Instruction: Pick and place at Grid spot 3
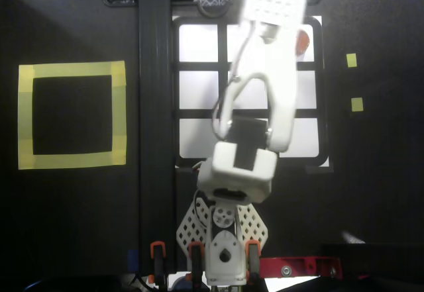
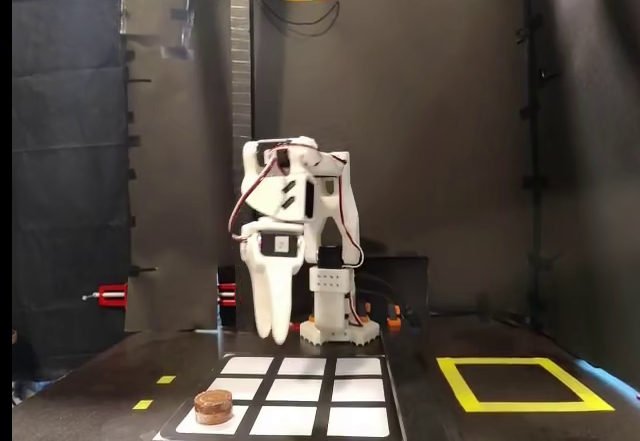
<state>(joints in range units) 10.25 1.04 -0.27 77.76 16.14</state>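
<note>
The brown disc (image 2: 212,406) lies flat in Grid spot 3 (image 2: 240,419), the near-left cell of the black-framed grid in the fixed view. In the overhead view that cell (image 1: 316,47) is the top-right corner, and the disc (image 1: 303,40) peeks out beside the white arm (image 1: 278,93). My gripper (image 2: 272,336) hangs fingers-down, raised above the near side of the grid, apart from the disc. Its fingers look pressed together and hold nothing. In the overhead view the fingertips are hidden under the arm.
A yellow-taped square outline (image 1: 71,70) lies left of the grid in the overhead view, right in the fixed view (image 2: 500,362). A black upright rail (image 1: 156,106) stands between them. Small yellow marks (image 1: 351,60) lie beside the grid. The arm's base (image 2: 340,331) is behind it.
</note>
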